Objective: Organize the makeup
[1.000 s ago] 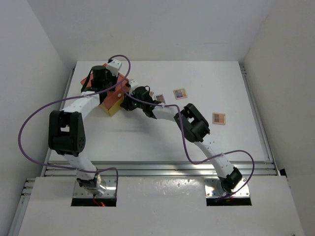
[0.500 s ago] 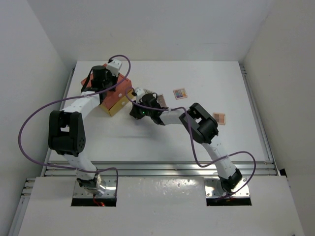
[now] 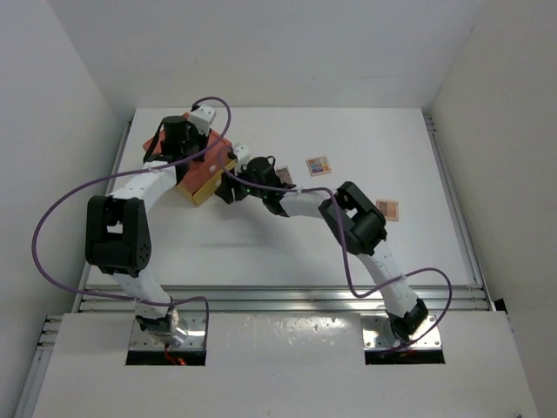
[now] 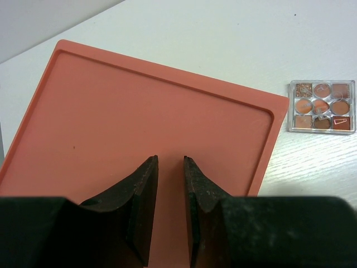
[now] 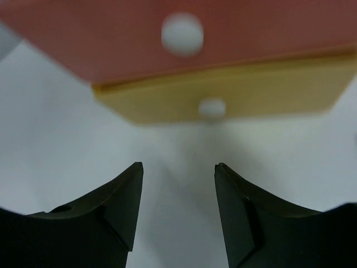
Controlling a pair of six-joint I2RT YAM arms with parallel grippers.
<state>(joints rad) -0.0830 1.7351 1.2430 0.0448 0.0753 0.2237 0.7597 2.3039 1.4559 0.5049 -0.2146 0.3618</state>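
The makeup in view is three small eyeshadow palettes on the white table: one [image 3: 318,165] at the middle, one [image 3: 387,210] to the right, and one [image 3: 284,174] partly under my right arm. The left wrist view shows a palette [image 4: 322,106] of brownish-pink squares beside the orange-and-yellow box [image 3: 198,174]. My left gripper [image 3: 184,150] [image 4: 170,159] sits over the box's orange top [image 4: 139,100], jaws slightly apart with nothing between them. My right gripper [image 3: 230,179] [image 5: 178,166] is open and empty, facing the box's front just short of it.
The box front shows an orange drawer [image 5: 262,33] above a yellow drawer [image 5: 279,89], each with a white knob. White walls close in the table on the left, back and right. A metal rail [image 3: 278,296] runs along the near edge.
My right gripper drew back from the box to the right, then came back toward its front, and its jaws opened. The left arm has not moved.
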